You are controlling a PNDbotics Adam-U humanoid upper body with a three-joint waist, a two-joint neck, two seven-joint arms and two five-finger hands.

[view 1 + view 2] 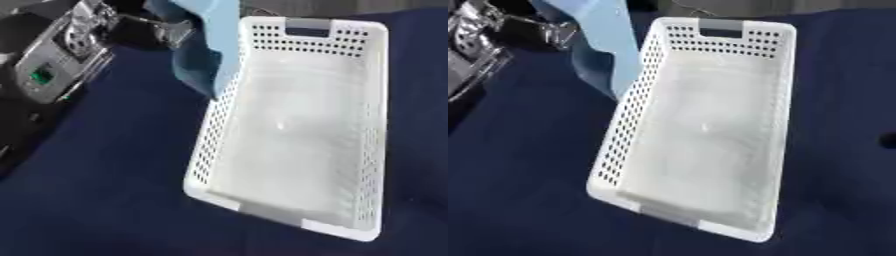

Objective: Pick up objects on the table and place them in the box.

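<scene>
Reaches in from the top left corner with the left arm (57,57), thick and mostly black with silver parts and a small green patch on its side. Slants up and to the right across that corner, with the wrist thinner and shinier than the rest and full of little metal bits. Ends in the left hand (171,29) close to the top edge, silver and a bit shiny, pointing to the right, too blurry to tell how it is set.
</scene>
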